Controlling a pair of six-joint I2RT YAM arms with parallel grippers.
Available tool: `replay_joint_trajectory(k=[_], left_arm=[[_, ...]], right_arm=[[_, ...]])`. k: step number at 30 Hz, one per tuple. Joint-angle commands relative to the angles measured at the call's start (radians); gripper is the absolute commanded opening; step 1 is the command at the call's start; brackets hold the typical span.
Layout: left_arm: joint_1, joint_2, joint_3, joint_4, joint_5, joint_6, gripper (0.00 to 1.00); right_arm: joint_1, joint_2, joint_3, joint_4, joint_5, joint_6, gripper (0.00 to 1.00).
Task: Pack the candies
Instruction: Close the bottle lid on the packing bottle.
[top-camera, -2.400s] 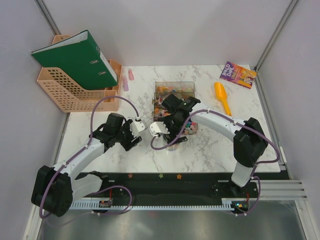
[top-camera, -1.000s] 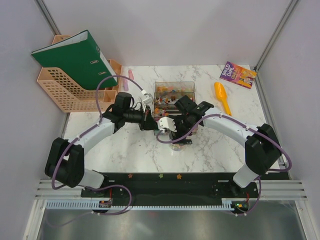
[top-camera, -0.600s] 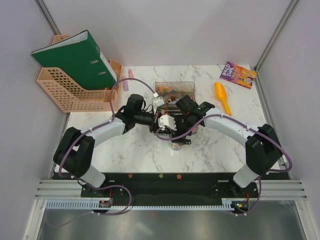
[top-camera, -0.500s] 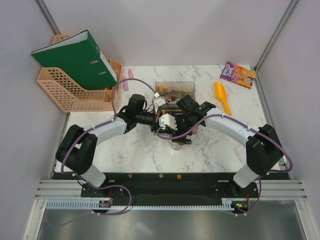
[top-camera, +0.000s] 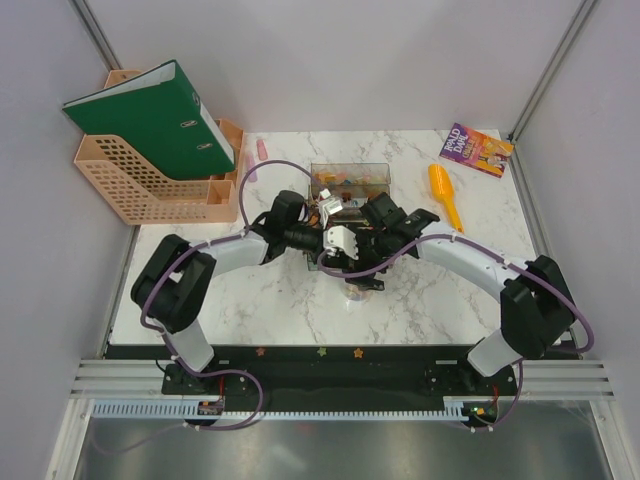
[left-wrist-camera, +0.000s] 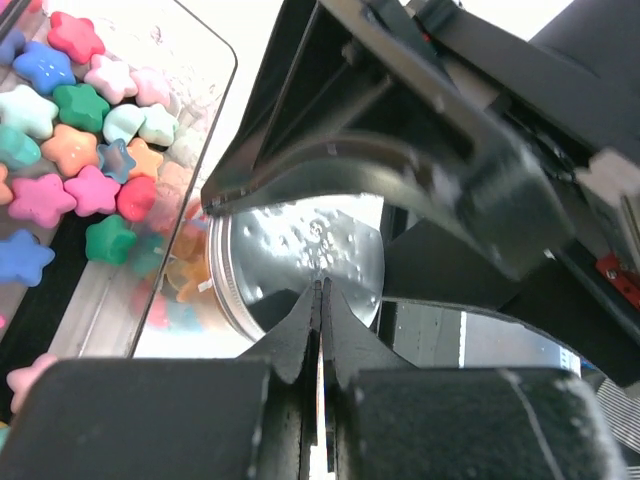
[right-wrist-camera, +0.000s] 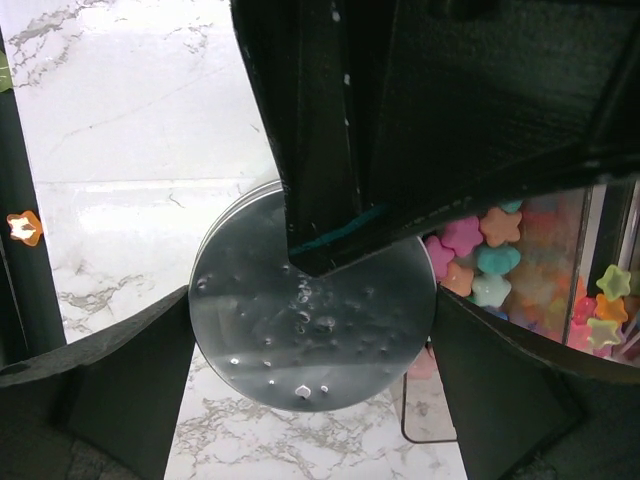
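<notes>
Star-shaped candies (left-wrist-camera: 70, 150) in pink, green, orange and blue fill a clear box (top-camera: 348, 178); they also show at the right of the right wrist view (right-wrist-camera: 480, 250). In front of the box stands a clear jar with a silver lid (right-wrist-camera: 312, 330), some candies visible through its wall (left-wrist-camera: 185, 275). My right gripper (right-wrist-camera: 312, 335) is open, one finger on either side of the lid (left-wrist-camera: 300, 240). Whether they touch it is unclear. My left gripper (left-wrist-camera: 322, 290) is shut with nothing in it, its tips just over the lid's middle. Both grippers (top-camera: 345, 255) hide most of the jar from above.
An orange scoop (top-camera: 443, 193) lies right of the box, with a purple book (top-camera: 476, 150) at the far right corner. A peach file tray (top-camera: 150, 185) holding a green binder (top-camera: 150, 115) stands far left. Pink markers (top-camera: 257, 160) lie beside it.
My left arm has swung in from the left, and its shut gripper now sits over the jar lid. The right gripper has stayed around the jar.
</notes>
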Motion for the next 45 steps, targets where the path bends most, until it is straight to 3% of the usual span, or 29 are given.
replay_joint_trajectory(k=[1,14,17,18,20,24,26,36,45], left_arm=[[-0.011,0.012,0.03,0.008,-0.034,0.001,0.02],[-0.011,0.025,0.059,-0.05,-0.074,0.073,0.02],[-0.01,-0.014,0.084,-0.153,-0.084,0.16,0.04],[-0.01,-0.027,0.082,-0.185,-0.117,0.194,0.17],[-0.01,-0.066,0.034,-0.256,-0.169,0.309,0.57],[-0.011,-0.139,-0.086,-0.268,-0.31,0.458,0.71],[-0.017,-0.174,-0.143,-0.224,-0.321,0.434,0.77],[-0.241,-0.087,-0.267,0.168,-0.533,0.416,0.76],[-0.399,0.232,-0.288,0.57,-0.623,0.452,0.78]], right_arm=[[-0.028,-0.068,-0.017,0.011,0.017,0.053,0.98],[-0.057,-0.138,-0.087,0.003,0.039,0.047,0.98],[-0.06,-0.141,-0.106,-0.003,0.062,0.032,0.98],[-0.065,-0.148,-0.11,-0.006,0.065,0.027,0.98],[-0.078,-0.159,-0.13,-0.015,0.063,0.012,0.98],[-0.1,-0.204,-0.156,-0.026,0.06,0.002,0.98],[-0.115,-0.225,-0.166,-0.035,0.049,-0.004,0.98],[-0.172,-0.233,-0.213,-0.076,0.017,-0.073,0.98],[-0.247,-0.233,-0.207,-0.174,-0.036,-0.172,0.98]])
